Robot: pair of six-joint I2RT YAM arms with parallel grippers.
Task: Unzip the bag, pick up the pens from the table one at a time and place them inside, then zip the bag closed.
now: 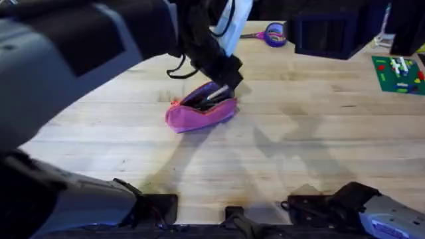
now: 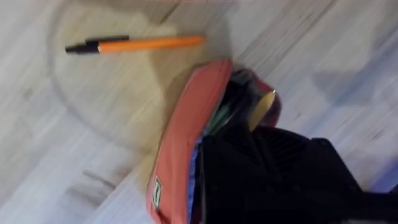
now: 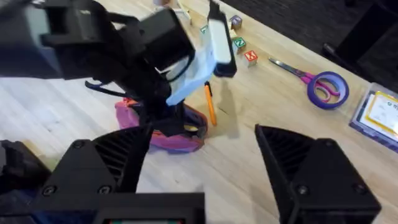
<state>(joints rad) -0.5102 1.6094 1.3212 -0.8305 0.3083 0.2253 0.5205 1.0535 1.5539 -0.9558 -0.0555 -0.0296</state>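
One pink bag (image 1: 200, 113) lies unzipped on the worktop (image 1: 299, 146), left gripper (image 1: 222, 89) reaching into its mouth (grip state cannot be told). One orange pen (image 2: 137, 44) lies beside the bag; a second, yellowish one (image 2: 264, 107) sits inside. Right gripper (image 3: 202, 162) is spread wide, holding nothing.

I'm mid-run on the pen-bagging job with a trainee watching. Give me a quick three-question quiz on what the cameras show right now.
1. True or false: the bag is zipped shut.
2. Which pen lies on the table outside the bag? A) the orange pen B) the yellowish-tan pen C) both
3. Fill in: the left gripper is at the bag's ____.

Key:
1. False. Its top gapes open.
2. A. The tan one pokes out of the bag's mouth.
3. Opening. The right gripper is open, away from the bag, with purple-handled scissors beyond it.
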